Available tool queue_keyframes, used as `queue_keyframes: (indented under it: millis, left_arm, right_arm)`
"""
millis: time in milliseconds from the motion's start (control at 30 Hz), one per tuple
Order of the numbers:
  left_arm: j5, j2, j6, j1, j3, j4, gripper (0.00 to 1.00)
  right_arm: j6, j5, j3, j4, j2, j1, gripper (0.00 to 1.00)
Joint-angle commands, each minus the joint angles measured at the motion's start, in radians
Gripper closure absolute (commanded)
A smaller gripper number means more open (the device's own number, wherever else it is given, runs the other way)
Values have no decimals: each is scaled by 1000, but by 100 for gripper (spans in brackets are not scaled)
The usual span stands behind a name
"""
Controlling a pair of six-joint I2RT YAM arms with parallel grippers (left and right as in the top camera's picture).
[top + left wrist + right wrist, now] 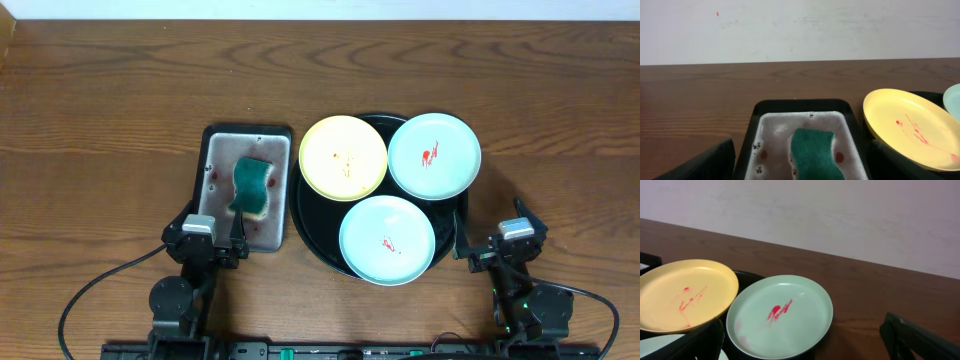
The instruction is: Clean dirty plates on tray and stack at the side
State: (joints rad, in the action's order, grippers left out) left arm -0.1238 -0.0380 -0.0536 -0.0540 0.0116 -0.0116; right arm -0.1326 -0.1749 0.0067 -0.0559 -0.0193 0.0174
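While on the tray, 3 plates past its rim.

Glossy plates, wood-grain table

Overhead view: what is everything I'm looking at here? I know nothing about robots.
Yellow plate: one, red smears, on the black tray, left side.
Green plates: two, mint, red smears, on the black tray, right and front.
Black tray: one, right of centre.
Grey tray: one, wet, left of the black tray.
Sponge: one, green, in the grey tray.
Table: one, brown wood.
End effectors: two, black, both open; left end effector at the grey tray, right end effector beside the black tray.
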Motion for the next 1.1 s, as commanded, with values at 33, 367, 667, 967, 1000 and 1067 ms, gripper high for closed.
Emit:
queue_keyframes:
  millis: [33, 367, 667, 967, 1000, 1067]
  left_arm:
    - [-18, -5, -14, 5, -8, -48, 16]
    - [-19, -5, -12, 5, -8, -48, 16]
    - [-18, -56, 108, 5, 63, -195, 16]
    - [-26, -385, 142, 5, 324, -334, 16]
    - [-27, -437, 142, 5, 359, -349, 16]
    - [-57, -536, 142, 5, 424, -381, 16]
  right_arm:
    - [1, 2, -1, -5, 0, 10, 1]
    - [5, -7, -1, -3, 0, 10, 1]
    - [174, -10, 26, -33, -14, 10, 1]
    - [258, -107, 271, -257, -292, 10, 1]
    - [261, -128, 303, -276, -336, 10, 1]
    - [263, -160, 376, -332, -431, 10, 1]
